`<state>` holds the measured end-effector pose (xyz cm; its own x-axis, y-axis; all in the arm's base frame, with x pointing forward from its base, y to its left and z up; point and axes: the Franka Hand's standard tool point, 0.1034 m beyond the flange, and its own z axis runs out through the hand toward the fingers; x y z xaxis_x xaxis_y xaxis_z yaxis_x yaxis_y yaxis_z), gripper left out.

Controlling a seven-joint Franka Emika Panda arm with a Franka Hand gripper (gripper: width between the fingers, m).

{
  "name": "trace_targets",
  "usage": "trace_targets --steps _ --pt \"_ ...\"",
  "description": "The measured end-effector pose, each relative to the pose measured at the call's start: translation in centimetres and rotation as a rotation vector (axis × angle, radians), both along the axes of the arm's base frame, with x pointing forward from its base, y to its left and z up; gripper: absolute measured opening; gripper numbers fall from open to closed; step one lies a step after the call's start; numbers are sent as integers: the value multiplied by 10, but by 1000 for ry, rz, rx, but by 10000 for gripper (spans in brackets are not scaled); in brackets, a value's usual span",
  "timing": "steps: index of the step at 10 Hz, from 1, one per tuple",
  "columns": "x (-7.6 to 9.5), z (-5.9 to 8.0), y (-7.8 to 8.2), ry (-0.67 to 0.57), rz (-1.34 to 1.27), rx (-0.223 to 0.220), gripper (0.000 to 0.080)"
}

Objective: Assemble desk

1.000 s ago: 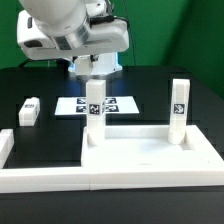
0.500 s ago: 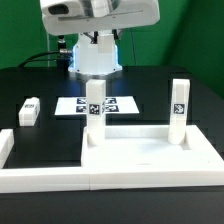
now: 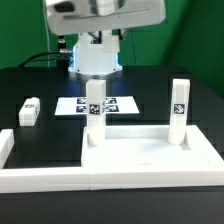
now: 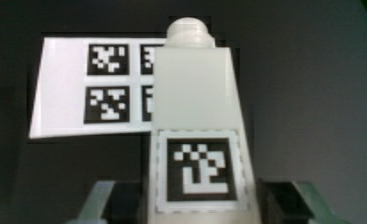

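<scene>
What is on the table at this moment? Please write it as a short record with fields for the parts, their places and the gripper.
tabletop panel: lies flat, against the border rails
left leg: upright at the panel's far corner on the exterior view's left
right leg: upright at the far corner on the exterior view's right
loose leg: lies on the black table, apart from the panel
marker board: flat, behind the left leg
gripper: closed on another leg, one finger on each side
</scene>
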<state>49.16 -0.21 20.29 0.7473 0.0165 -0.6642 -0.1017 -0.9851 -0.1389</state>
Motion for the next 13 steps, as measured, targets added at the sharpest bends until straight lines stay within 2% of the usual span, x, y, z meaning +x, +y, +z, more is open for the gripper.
trace_targets --steps 2,6,7,9,10,11,13 --pt "21 21 0 -36 38 1 289" --pt "24 14 -1 -65 33 -6 289" --pt "36 14 4 -111 25 -21 289" --pt "70 18 18 -242 10 -55 289" --pt "83 19 34 -301 8 -82 290" --pt "94 19 45 -372 16 -89 290" --pt "99 20 42 -533 -9 -94 290"
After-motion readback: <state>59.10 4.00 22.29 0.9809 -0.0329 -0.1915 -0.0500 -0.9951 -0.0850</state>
